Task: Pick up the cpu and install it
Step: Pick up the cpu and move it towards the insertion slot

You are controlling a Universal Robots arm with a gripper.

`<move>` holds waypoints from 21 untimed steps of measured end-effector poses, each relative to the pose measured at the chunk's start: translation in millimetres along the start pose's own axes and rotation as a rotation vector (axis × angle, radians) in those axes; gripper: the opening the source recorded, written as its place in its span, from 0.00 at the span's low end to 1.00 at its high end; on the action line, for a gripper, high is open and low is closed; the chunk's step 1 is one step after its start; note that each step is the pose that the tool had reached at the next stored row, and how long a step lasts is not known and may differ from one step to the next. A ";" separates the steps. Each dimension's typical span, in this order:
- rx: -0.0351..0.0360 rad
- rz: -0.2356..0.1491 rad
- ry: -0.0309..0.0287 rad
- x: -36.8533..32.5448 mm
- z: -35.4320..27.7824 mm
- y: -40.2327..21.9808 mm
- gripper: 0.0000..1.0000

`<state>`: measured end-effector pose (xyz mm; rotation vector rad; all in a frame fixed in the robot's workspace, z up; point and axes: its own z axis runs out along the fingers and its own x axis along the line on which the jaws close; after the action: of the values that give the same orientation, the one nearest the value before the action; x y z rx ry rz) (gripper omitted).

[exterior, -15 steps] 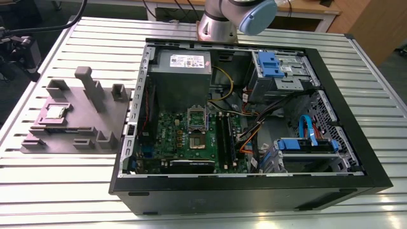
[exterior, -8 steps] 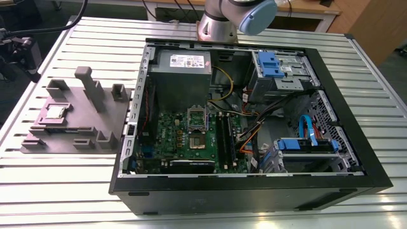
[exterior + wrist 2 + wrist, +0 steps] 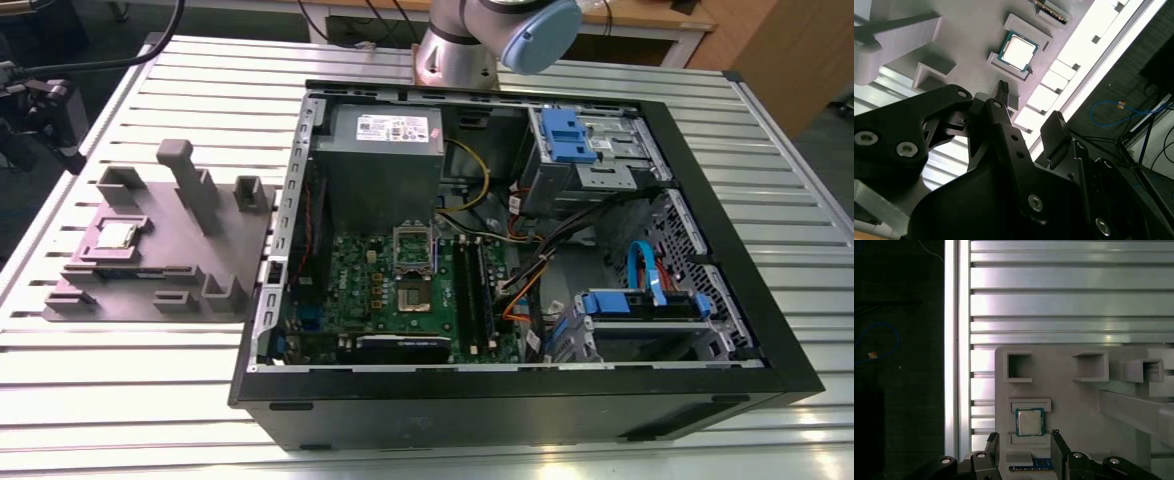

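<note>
Pincer [image 3: 1024,439] is hanging with its two black fingers spread apart and pinching nothing, close to the cpu [image 3: 1029,422] but not touching it; in the second wrist view the pincer [image 3: 1029,104] is likewise gaping short of the cpu [image 3: 1017,51]. In the exterior view the cpu [image 3: 114,235] is lying flat, silver top up, in a shallow square seat between low ridges of the grey plastic fixture [image 3: 167,262]. That fixture is sitting on the slatted aluminium surface [image 3: 134,370], toward the exterior view's left. Just beside it, on the exterior view's right, an open black computer case [image 3: 534,405] is lying on its side, showing a green motherboard [image 3: 360,290] and a grey power supply [image 3: 384,160].
</note>
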<state>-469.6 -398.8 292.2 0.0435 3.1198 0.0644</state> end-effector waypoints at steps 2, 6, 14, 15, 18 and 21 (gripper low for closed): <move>0.0000 0.000 0.0000 0.0 0.3 0.0 0.53; 0.0000 0.000 0.0000 0.0 1.1 -0.1 0.53; 0.0000 0.000 -0.0001 0.0 3.4 -0.2 0.53; -0.0001 0.000 -0.0001 0.1 3.8 -0.2 0.53; 0.0000 0.000 0.0000 0.1 4.8 -0.2 0.53; 0.0000 0.000 0.0000 0.1 5.8 -0.3 0.53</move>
<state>-469.5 -398.9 286.4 0.0435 3.1198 0.0644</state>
